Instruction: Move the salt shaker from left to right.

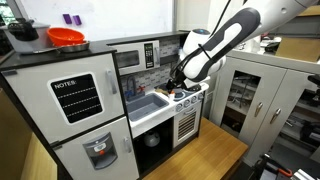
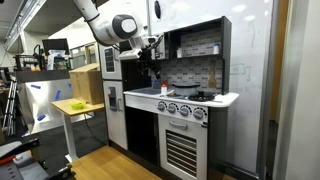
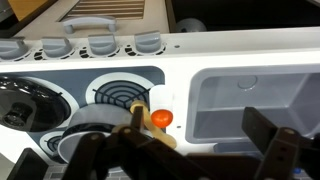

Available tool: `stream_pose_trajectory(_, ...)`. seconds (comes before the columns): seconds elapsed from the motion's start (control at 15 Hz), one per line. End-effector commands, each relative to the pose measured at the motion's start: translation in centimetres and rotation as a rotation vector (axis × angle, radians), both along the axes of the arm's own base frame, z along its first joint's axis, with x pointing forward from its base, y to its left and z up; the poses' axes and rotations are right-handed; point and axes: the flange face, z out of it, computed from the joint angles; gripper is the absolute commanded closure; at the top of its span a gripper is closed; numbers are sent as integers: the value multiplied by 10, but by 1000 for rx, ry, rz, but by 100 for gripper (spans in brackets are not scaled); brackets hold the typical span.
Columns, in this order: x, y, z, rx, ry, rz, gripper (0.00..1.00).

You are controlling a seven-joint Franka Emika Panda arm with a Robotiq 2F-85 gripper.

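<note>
The salt shaker (image 3: 160, 118) has an orange cap and a pale body. It stands on the white counter strip between the burner (image 3: 118, 92) and the sink (image 3: 250, 100) of the toy kitchen. It also shows in an exterior view (image 2: 163, 90) as a small shape on the counter. My gripper (image 3: 200, 140) hovers above the counter, open and empty. Its left finger is right beside the shaker and its right finger is over the sink. The gripper shows in both exterior views (image 1: 178, 80) (image 2: 152, 72), pointing down above the counter.
A grey pan (image 3: 90, 128) and a dark pot (image 3: 22, 105) sit on the burners. Stove knobs (image 3: 100, 44) line the front edge. A microwave shelf (image 1: 135, 57) hangs over the counter. An orange bowl (image 1: 66, 38) sits on the fridge. A wooden spatula (image 2: 212, 82) stands at the stove's back.
</note>
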Motion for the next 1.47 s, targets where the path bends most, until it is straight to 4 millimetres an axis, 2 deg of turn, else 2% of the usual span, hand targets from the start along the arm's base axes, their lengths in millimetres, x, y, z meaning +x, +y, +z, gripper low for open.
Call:
stream_pose_trajectory(0.0,7,-4,-4,2,2,-17,0)
stream_pose_trajectory(0.27,16,-10,-15,-15,10,-35,0)
stream_pose_trajectory(0.53,30,-26,-30,-20,35,-54,0)
stream_pose_trajectory(0.87,41,-37,-39,-10,54,-47,0)
stream_pose_trajectory(1.13,45,-40,-44,2,80,-38,0)
stream_pose_trajectory(1.4,49,-35,-53,36,97,0,0)
